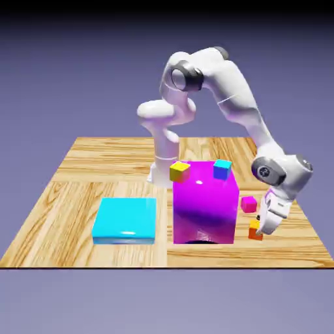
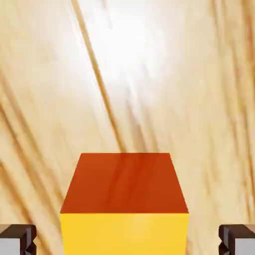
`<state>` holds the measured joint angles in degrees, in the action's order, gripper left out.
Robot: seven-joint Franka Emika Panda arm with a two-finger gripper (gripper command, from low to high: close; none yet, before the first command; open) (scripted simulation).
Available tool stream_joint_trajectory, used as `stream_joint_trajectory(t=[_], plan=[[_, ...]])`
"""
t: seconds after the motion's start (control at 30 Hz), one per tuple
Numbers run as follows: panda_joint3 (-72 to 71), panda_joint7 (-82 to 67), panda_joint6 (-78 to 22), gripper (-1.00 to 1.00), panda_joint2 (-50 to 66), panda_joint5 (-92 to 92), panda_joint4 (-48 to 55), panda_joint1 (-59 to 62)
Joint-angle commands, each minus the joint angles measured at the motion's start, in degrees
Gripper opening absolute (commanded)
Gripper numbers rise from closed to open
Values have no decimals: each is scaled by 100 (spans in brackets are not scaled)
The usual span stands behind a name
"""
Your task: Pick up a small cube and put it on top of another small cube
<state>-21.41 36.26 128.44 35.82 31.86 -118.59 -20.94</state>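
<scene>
1. small orange cube (image 1: 254, 232): one, with orange-red sides and a yellow-orange top. sits on the tabletop (image 1: 45, 253), toward the near right corner as the exterior view shows it, to that view's right of the big magenta block (image 1: 205, 212) and apart from it.
2. gripper (image 2: 127, 241): one, fingers spread, with bare wood showing between the cube and each fingertip in the hand view; nothing pinched. it is down at the cube, which lies centred between the fingers.
3. handling, judged by look: small, likely light; flat faces and crisp edges suggest a stiff body that will not squash or crumple. smooth sides could slip under an uneven pinch; not evidently fragile.
4. place of hold: the two opposite upright sides facing the fingertips, pads flat and level, about mid-height. a hold too near the top edge might tip it; a hold at a corner might twist it.
5. pink cube (image 1: 248, 204): one, small, on the tabletop, farther from the near edge than the orange one; a possible base for the stack, which of the cubes is meant being unstated.
6. yellow cube (image 1: 179, 171) and blue cube (image 1: 222, 169): small, seemingly on the top of the block, the yellow at its left edge in the exterior view, the blue toward its right.
7. flat cyan slab (image 1: 124, 218): one, low, on the tabletop, to the exterior view's left of the block.
8. step in hand: closing for the pick, by judgement; the lift and the stacking remain.
</scene>
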Motion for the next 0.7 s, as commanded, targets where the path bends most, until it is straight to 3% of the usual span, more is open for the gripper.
stream_joint_trajectory(t=[0.0,0.13,0.37,0.67], plan=[[0,0,0,-100,0,0,0,0],[-518,-260,-879,-100,-538,-396,255,62],[-936,1284,-2409,-100,-1991,-1806,160,908],[-770,2683,-3539,-100,-3859,-3590,-255,1871]])
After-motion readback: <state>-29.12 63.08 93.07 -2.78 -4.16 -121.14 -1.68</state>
